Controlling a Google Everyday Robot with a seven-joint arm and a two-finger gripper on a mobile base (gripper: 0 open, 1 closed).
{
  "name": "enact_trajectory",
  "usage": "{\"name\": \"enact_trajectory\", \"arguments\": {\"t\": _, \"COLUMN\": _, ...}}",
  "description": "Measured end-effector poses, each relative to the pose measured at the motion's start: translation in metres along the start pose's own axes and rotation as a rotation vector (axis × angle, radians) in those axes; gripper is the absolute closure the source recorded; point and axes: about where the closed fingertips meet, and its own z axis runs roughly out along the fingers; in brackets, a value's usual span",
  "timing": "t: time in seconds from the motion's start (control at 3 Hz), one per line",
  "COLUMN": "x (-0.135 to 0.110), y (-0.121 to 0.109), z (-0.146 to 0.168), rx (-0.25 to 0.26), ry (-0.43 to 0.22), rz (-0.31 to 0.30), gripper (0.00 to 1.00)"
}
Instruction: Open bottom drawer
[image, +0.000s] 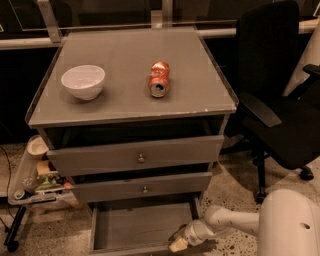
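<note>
The bottom drawer (137, 227) of the grey cabinet stands pulled out, its plain grey tray showing; its front runs along the picture's lower edge and the knob is out of view. My gripper (179, 241) is at the drawer's front right corner, low by the floor, at the end of my white arm (225, 222) that reaches in from the lower right. The middle drawer (142, 188) and the top drawer (137, 156) sit slightly out, each with a small round knob.
A white bowl (83, 81) and a crushed red can (159, 79) lie on the cabinet top (130, 107). A black office chair (280, 100) stands close on the right. A cart with clutter (35, 182) stands on the left. Speckled floor (235, 192) lies around.
</note>
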Motion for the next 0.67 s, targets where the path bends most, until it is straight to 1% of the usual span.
{"name": "enact_trajectory", "arguments": {"t": 0.33, "x": 0.0, "y": 0.0, "z": 0.0, "rx": -0.001, "ry": 0.001, "rz": 0.0, "gripper": 1.0}}
{"name": "enact_trajectory", "arguments": {"t": 0.67, "x": 0.015, "y": 0.008, "z": 0.002, "rx": -0.015, "ry": 0.021, "rz": 0.021, "gripper": 1.0}}
